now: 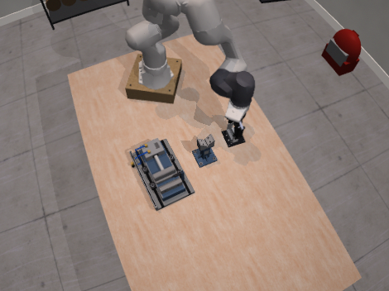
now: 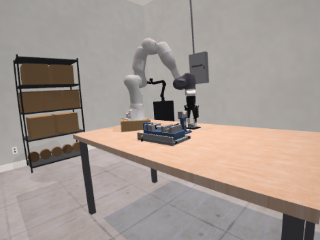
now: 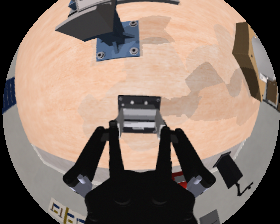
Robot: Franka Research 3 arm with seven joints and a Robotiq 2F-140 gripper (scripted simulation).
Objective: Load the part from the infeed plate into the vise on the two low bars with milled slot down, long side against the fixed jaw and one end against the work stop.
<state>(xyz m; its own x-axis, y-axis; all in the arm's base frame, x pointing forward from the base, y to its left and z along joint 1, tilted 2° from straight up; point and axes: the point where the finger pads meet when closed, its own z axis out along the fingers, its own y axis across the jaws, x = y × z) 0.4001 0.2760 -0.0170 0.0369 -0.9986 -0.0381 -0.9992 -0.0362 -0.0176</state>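
The part (image 3: 139,115), a grey metal block, lies on the dark infeed plate at the table's right side. My gripper (image 3: 139,114) comes straight down over it and is shut on the part, one finger on each short end. It also shows in the top view (image 1: 234,131) and in the exterior view (image 2: 191,117). I cannot tell which way the slot faces. The V-block (image 1: 205,146) stands between vise and infeed plate, also in the wrist view (image 3: 100,22).
The arm's wooden base (image 1: 154,79) stands at the table's back. A shelf rack (image 2: 48,110) with boxes is off the table to the left. A red object (image 1: 343,51) sits on the floor to the right.
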